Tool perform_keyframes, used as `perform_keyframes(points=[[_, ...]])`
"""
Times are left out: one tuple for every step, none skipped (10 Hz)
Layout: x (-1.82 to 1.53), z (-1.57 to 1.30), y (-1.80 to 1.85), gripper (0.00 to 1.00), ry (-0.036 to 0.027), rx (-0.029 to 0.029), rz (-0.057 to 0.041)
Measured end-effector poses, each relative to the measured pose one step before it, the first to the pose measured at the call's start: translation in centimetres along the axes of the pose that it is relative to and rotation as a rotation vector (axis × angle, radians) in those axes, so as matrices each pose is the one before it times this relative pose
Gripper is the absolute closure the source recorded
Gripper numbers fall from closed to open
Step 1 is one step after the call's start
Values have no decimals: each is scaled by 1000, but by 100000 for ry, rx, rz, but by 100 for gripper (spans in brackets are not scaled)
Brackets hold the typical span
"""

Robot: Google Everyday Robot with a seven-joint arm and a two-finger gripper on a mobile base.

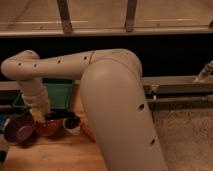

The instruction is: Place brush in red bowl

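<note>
The red bowl [48, 128] stands on the wooden table [55, 152] at the lower left, between a purple bowl [19, 131] and a small white cup [71, 128]. My gripper [44, 114] hangs from the beige arm [115, 100] and sits right above the red bowl's far rim. A slim dark shape [61, 116] reaches from the gripper toward the white cup. I cannot tell whether it is the brush. No other brush shows.
A green tray [57, 92] stands behind the bowls. An orange-red object [87, 131] lies beside the cup, partly hidden by the arm. A metal rail [175, 85] and dark wall run behind. Grey carpet [187, 135] is at the right.
</note>
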Motion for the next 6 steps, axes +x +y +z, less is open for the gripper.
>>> perform_keyframes(points=[[174, 557, -67, 100, 2928, 527, 1374], [16, 570, -358, 100, 2388, 284, 1128], [-138, 524, -508, 100, 1720, -79, 633], [-371, 830, -762, 100, 2761, 15, 673], [-552, 572, -367, 100, 1852, -311, 93], [-263, 415, -407, 100, 1176, -490, 120]])
